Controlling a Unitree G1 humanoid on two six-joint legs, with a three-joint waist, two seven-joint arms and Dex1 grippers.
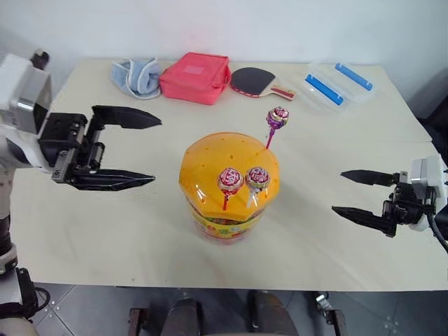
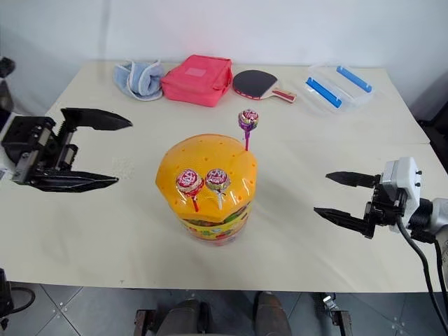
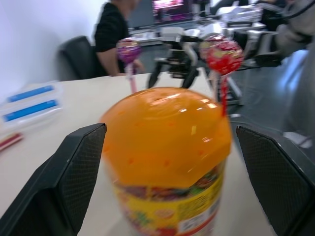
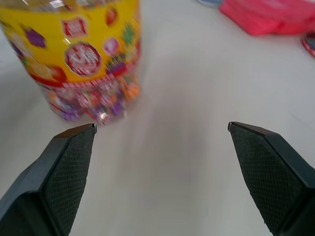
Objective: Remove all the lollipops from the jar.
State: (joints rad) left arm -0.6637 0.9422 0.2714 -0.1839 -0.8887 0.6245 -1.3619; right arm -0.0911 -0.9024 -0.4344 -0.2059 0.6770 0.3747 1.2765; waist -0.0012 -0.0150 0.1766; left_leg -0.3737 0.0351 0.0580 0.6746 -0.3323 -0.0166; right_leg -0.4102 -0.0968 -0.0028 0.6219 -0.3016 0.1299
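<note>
While the jar (image 1: 227,192) stands mid-table w/ its orange domed lid on, my left gripper (image 1: 143,150) and right gripper (image 1: 353,192) hang on either side of it, both spread wide, nothing held, neither touching it.

Head views: 3 lollipops (image 1: 243,180) stuck upright in the lid: 2 red-wrapped side by side at the front, 1 purple lollipop (image 1: 278,117) at the back edge, standing taller. Along the table's far edge, well apart from the jar: 1 blue cloth (image 1: 137,76), 1 pink pouch (image 1: 196,77), 1 paddle (image 1: 257,82), 1 clear box w/ blue clips (image 1: 336,84).

Left wrist view adds what the head views lack: a seated person (image 3: 112,37) in black beyond the table, plus my right gripper seen past the dome, btwn my own 2 fingers (image 3: 74,172).

Right wrist view gives the jar's lower part close up: printed yellow band and wrapped sweets packed at the base, w/ a corner of the pink pouch behind.
</note>
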